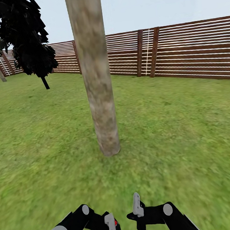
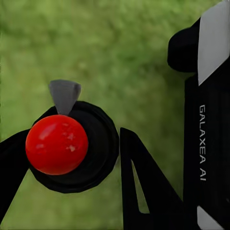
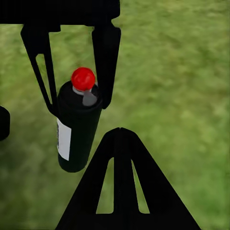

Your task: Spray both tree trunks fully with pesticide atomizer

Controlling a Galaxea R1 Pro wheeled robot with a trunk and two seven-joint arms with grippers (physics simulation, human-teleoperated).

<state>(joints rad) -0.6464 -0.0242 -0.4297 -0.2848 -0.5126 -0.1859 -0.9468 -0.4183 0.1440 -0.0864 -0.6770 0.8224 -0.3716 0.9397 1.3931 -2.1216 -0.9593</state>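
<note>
Three cameras, one patch of lawn

The head view looks forward and down, past both arms, at a tree trunk (image 1: pixel 96 77) near the fence (image 1: pixel 179 50). Both wrist views hang close over the grass (image 2: pixel 120 52), sharing the pesticide atomizer (image 3: pixel 76 129) (red-capped).

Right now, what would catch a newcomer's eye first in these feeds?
The thick mottled tree trunk rises dead ahead from the grass, with the slatted wooden fence behind it. Low in the head view, the left end effector grips the dark atomizer, whose bright red cap stands out.
</note>
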